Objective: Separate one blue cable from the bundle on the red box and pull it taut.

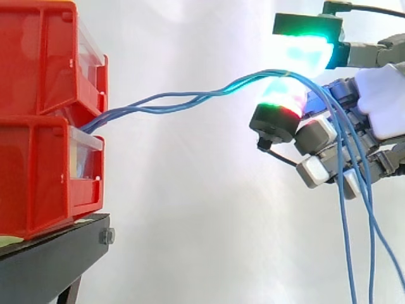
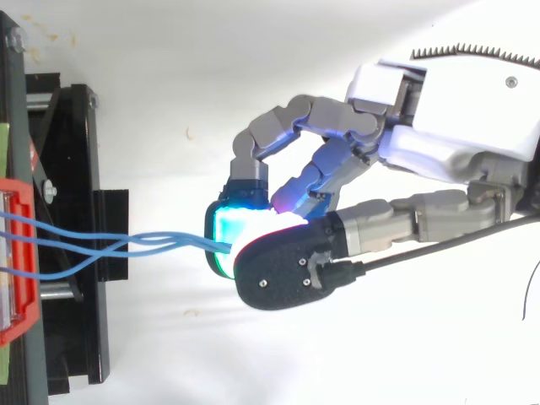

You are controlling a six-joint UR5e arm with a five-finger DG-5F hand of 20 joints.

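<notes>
Plastic, metal, cloth
The red bins [image 1: 38,158] were seen in glossy plastic; beside them smooth-sheathed blue cables [image 1: 190,98], beneath them a matt black metal stand [image 1: 50,263], behind them a matt white cloth curtain [image 1: 190,221].

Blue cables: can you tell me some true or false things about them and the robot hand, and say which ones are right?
1. The blue cables run from the red bins across to the hand. True.
2. The hand is open and touches nothing. False: its glowing pads pinch the cables.
3. The red bins sit on a black stand. True.
4. The cables lie flat on the floor. False: they stretch through the air to the hand, then hang down past it.
5. Just one cable reaches the hand. False: several blue cables reach it together.
</notes>
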